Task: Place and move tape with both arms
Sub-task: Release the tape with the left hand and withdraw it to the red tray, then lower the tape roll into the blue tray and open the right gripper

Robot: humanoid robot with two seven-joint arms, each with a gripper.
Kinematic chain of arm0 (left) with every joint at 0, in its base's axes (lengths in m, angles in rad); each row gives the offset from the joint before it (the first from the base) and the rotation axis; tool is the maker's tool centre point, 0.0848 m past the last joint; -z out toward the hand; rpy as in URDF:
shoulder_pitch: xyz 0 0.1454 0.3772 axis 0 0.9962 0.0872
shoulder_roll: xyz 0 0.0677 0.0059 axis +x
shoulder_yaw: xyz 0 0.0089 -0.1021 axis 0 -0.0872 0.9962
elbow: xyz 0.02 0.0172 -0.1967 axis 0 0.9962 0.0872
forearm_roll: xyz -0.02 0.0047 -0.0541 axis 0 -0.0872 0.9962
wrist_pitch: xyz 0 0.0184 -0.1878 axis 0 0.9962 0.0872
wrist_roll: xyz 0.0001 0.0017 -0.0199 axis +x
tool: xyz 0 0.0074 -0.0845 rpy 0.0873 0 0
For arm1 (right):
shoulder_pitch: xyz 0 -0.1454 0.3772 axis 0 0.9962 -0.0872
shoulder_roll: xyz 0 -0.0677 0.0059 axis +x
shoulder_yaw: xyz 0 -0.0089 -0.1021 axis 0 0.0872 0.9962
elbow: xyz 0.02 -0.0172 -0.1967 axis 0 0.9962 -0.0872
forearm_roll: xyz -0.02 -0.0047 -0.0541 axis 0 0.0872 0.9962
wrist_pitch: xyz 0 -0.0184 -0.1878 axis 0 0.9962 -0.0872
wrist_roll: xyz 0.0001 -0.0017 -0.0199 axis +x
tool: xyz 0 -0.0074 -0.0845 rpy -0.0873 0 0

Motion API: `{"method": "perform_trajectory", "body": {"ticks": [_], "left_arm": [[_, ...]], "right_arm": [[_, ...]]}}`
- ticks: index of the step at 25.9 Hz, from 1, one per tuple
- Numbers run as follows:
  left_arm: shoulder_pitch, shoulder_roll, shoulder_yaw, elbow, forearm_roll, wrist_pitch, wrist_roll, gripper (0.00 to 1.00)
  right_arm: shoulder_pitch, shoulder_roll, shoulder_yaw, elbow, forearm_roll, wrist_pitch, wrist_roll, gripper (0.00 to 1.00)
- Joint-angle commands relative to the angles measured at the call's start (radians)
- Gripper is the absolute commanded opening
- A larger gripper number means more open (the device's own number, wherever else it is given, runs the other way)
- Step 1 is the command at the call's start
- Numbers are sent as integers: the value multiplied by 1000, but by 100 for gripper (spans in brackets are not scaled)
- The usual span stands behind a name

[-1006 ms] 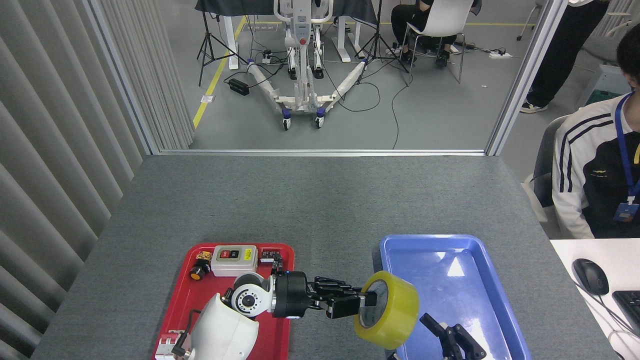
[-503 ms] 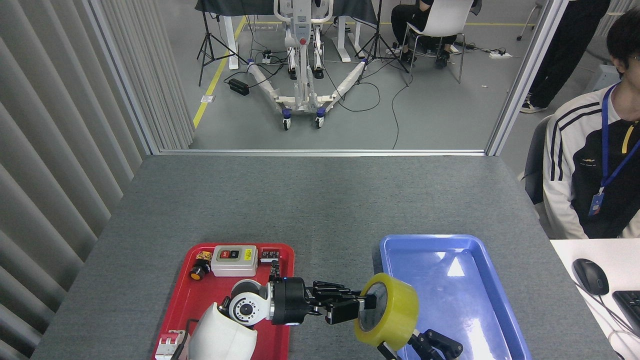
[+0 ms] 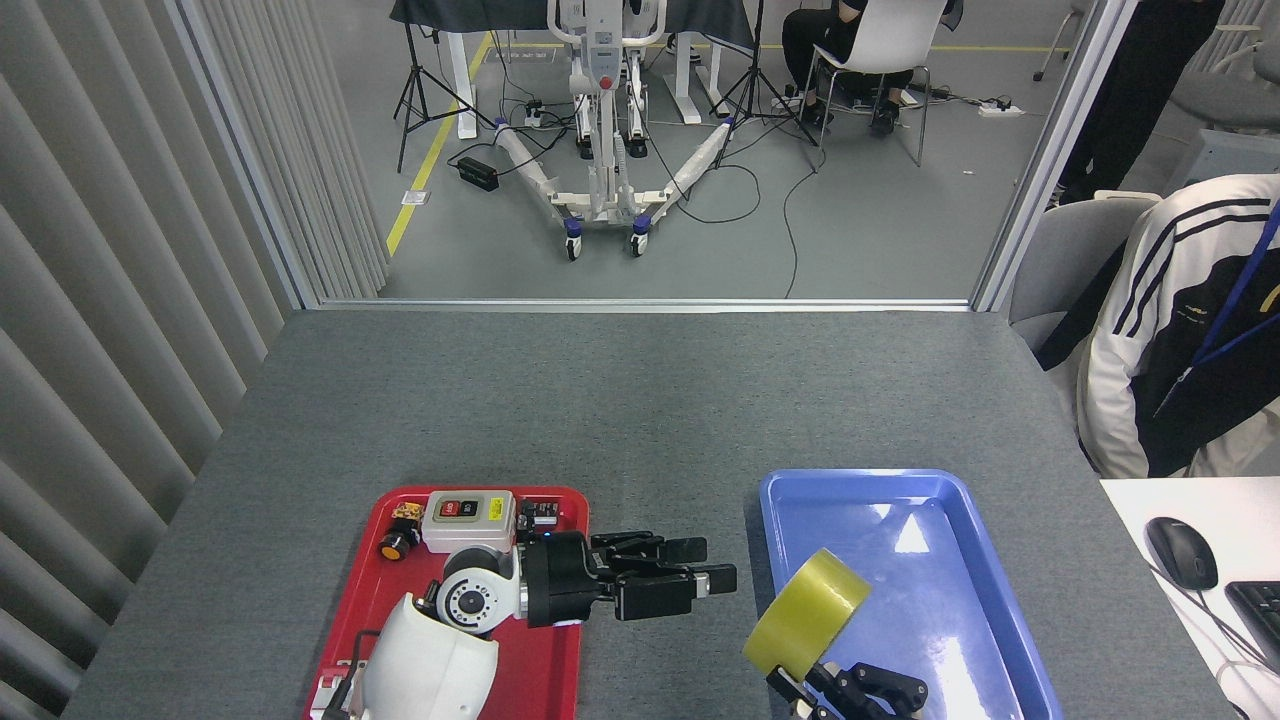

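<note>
The tape [image 3: 805,612], a yellow roll seen edge-on and tilted, hangs over the left rim of the blue tray [image 3: 960,580]. My right gripper [image 3: 832,684] comes up from the bottom edge, and its black fingers grip the roll's lower edge. My left gripper [image 3: 712,574] reaches right from over the red tray [image 3: 352,620]. It is open, holds nothing, and stands a short gap to the left of the tape.
The red tray holds a grey switch box [image 3: 468,520], a yellow push button [image 3: 398,542] and small parts. A person in a white and black jacket [image 3: 1180,330] sits at the table's right side, beside a white desk with a mouse [image 3: 1180,552].
My left gripper let go of the tape and drew back to the left. The tape passed to the right gripper, tipped over and shifted slightly to the right. The person leaned away.
</note>
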Motion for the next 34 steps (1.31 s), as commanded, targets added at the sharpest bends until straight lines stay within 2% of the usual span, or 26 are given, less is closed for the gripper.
{"method": "perform_trajectory", "body": {"ticks": [1,3,5,7,8,10,12,13,15,17,23,25,26,28,29,30,34], "left_arm": [[2,33,14,-28,11,1,13,99],[60,125,14,-76,41,1,84,99],[137,148,15,-112,40,30,297,99],[177,158,15,-138,-14,62,516,99],[198,172,18,-157,-84,72,618,99],[249,206,23,-194,-348,167,871,98],[315,207,20,-240,-635,360,1104,98],[350,201,11,-275,-741,461,1179,98],[390,194,-26,-333,-848,609,1228,99],[398,203,-38,-372,-870,695,1228,99],[382,232,-31,-344,-824,707,1173,99],[347,280,-29,-296,-752,699,1110,99],[339,301,-29,-301,-713,696,1100,99],[341,309,-31,-332,-684,698,1100,99],[341,309,-31,-344,-689,699,1110,99],[341,309,-31,-347,-692,704,1133,99],[341,309,-31,-342,-698,711,1218,99]], "right_arm": [[-3,-6,-16,0,2,-1,14,0],[-2,-10,-67,0,2,-1,75,0],[-5,-12,-95,0,23,119,172,0],[-11,-12,-107,5,46,267,265,0],[-28,-16,-113,8,48,338,310,0],[-78,-29,-112,14,42,450,377,0],[-107,-33,-113,26,20,528,481,0],[-126,-33,-110,28,-1,568,563,0],[-161,-35,-102,28,-53,620,759,0],[-170,-39,-101,28,-98,642,928,0],[-258,-38,-32,75,-129,749,1008,0],[-273,-38,-30,86,-129,758,1011,0],[-279,-38,-30,92,-129,768,1008,17],[-284,-38,-29,101,-129,783,1002,75],[-284,-36,-29,103,-129,784,991,94],[-282,-35,-29,103,-129,783,977,100],[-275,-35,-29,106,-129,777,945,100]]}}
